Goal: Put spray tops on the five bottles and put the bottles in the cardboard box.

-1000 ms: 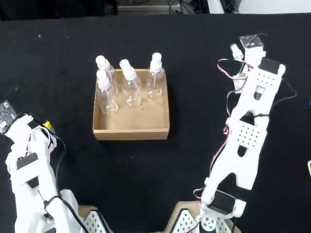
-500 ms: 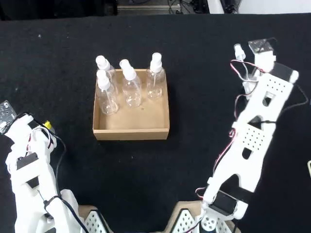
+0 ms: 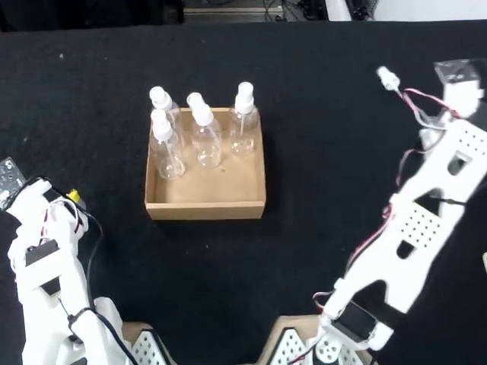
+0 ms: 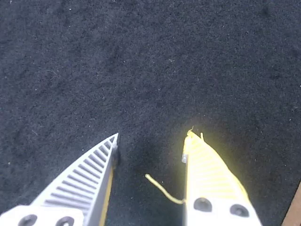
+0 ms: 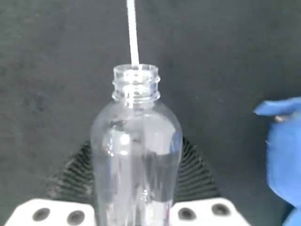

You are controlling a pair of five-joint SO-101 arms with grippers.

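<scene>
Your right gripper [image 5: 136, 181] has swung to the far right, away from the cardboard box [image 3: 205, 210], closed around the fifth bottle [image 5: 135, 136]. Its spray top [image 3: 388, 77] is not seated yet, so boxing must wait. Left gripper [image 4: 150, 141] is half open, empty, near left

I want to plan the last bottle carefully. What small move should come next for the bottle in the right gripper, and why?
Probably push the spray top down until it seats. The right gripper holds the fifth bottle, whose neck is bare with only the thin tube inside it. Four capped bottles already stand in the cardboard box.
</scene>
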